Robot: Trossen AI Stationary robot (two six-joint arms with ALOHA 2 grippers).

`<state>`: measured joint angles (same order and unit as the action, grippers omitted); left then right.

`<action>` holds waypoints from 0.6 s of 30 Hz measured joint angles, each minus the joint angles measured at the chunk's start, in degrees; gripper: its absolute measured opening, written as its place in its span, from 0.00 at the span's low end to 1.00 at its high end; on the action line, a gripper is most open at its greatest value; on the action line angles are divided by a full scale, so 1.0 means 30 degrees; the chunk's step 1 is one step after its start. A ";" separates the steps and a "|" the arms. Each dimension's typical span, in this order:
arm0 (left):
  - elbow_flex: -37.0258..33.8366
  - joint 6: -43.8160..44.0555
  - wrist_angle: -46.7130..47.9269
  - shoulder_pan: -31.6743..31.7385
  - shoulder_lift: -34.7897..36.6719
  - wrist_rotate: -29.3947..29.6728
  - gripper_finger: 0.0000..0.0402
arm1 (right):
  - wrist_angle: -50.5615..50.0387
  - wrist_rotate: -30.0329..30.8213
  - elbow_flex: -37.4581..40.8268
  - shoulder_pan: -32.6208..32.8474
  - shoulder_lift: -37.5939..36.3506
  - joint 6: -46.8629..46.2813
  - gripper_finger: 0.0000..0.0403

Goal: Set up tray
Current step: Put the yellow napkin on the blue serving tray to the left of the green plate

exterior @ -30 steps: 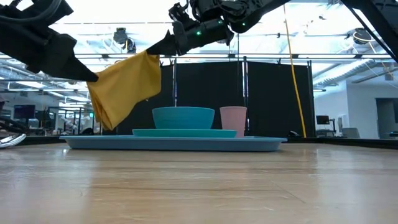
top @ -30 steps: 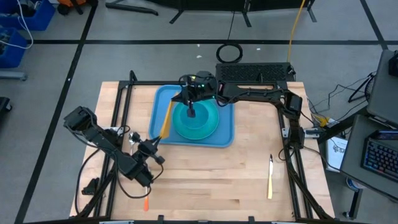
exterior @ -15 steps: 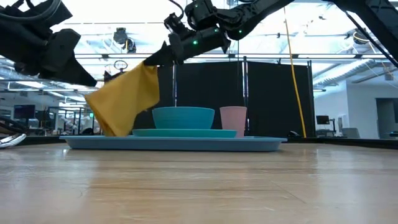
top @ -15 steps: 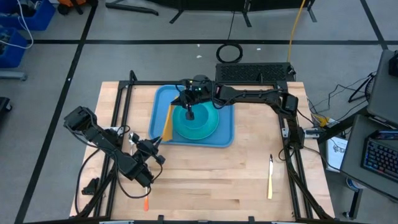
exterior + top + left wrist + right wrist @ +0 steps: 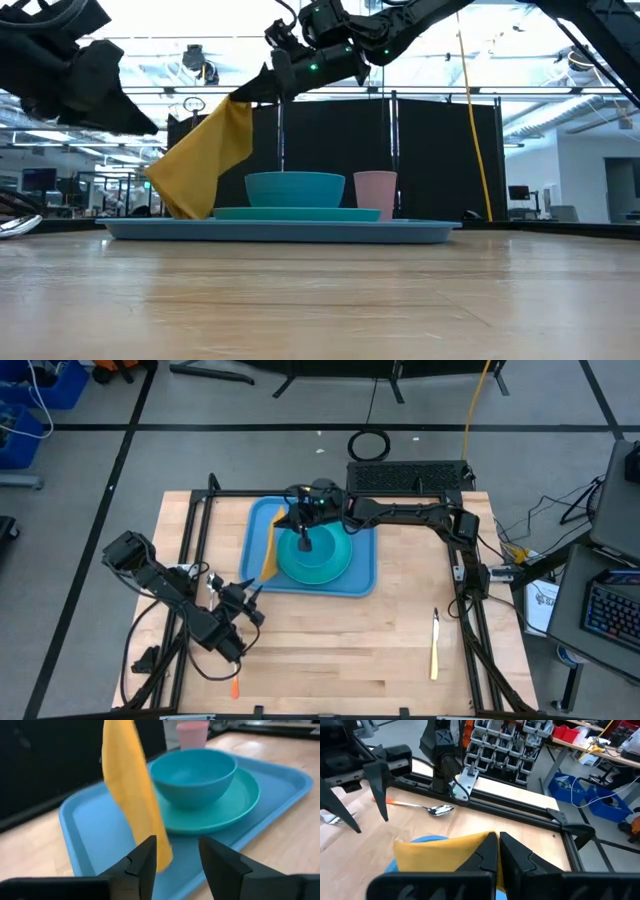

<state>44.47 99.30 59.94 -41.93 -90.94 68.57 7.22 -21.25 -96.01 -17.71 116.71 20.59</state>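
Observation:
The light-blue tray (image 5: 363, 582) lies at the table's far middle and carries a teal plate (image 5: 340, 565), a teal bowl (image 5: 295, 188) and a pink cup (image 5: 375, 194). An orange-yellow napkin (image 5: 203, 160) hangs over the tray's left part from my right gripper (image 5: 245, 96), which is shut on it. The napkin also shows in the high view (image 5: 268, 552) and in the left wrist view (image 5: 131, 790). My left gripper (image 5: 177, 865) stands open just near of the tray's left end (image 5: 250, 592), its fingers apart from the napkin. My right gripper pinches the napkin's top edge (image 5: 477, 845) between its two shut fingers. The fingers slant down toward the table's left. The napkin hangs slack below them, and its lower end (image 5: 180, 205) reaches down to about the tray's rim; whether it touches the tray I cannot tell.
A spoon with an orange handle (image 5: 235, 686) lies near the table's front left, beside the left arm. A yellow-handled utensil (image 5: 434, 652) lies at the front right. Black frame rails (image 5: 470, 610) run along the table's left and right sides.
My left gripper has opened and let go of the napkin's lower corner. The freed lower part has swung down, and the napkin now hangs from my right gripper alone, which has moved slightly left.

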 joint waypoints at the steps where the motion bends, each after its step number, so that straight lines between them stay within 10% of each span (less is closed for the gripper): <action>1: 0.0007 -0.0260 0.0030 0.0000 0.0000 0.0377 0.38 | -0.0036 -0.0004 0.0000 0.0039 0.0000 0.0013 0.00; 18: 0.2370 -0.1877 0.5998 0.1541 0.0000 0.5605 0.39 | -0.0294 -0.0024 0.0000 0.0213 0.0000 0.0337 0.00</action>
<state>51.58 93.66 77.94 -37.31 -90.94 85.39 6.34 -21.32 -96.01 -17.07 116.71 21.60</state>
